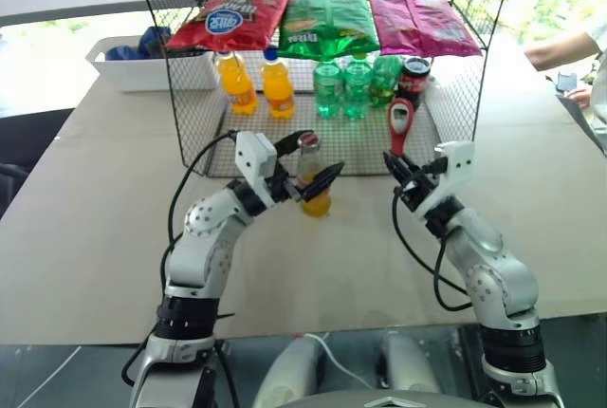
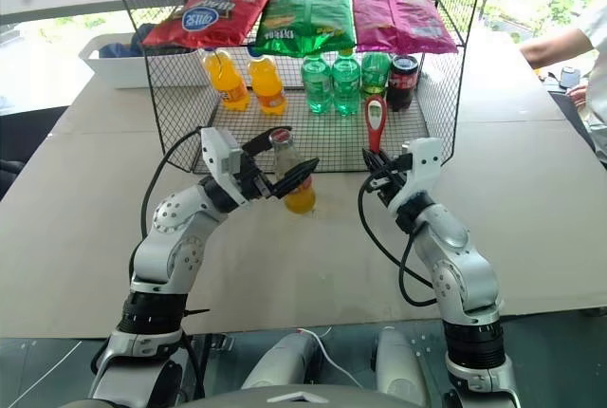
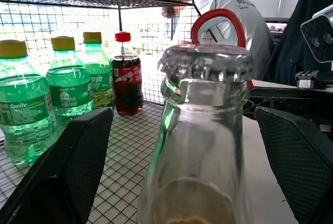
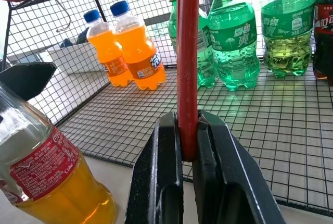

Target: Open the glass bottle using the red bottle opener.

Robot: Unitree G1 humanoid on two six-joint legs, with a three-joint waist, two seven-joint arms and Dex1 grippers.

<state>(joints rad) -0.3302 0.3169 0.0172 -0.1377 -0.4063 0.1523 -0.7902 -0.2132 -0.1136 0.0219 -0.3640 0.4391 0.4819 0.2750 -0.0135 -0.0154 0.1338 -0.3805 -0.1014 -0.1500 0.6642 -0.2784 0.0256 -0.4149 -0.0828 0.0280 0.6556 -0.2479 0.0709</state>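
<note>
Positioning stage: opener not yet at the cap.
Glass bottle [image 1: 312, 178]: upright on the counter, just in front of the wire rack's [image 1: 190, 95] front edge, metal cap [image 3: 205, 62] still on.
Left tool [image 1: 305, 162]: fingers spread wide on either side of the bottle, apparently not gripping it.
Right tool [image 1: 406, 176]: clamped tight on the handle of the red bottle opener [image 1: 400, 123], ring head up, well apart from the bottle.
Next move: likely close the left tool to steady the bottle, then carry the ring over and hook it under the cap rim.
</note>
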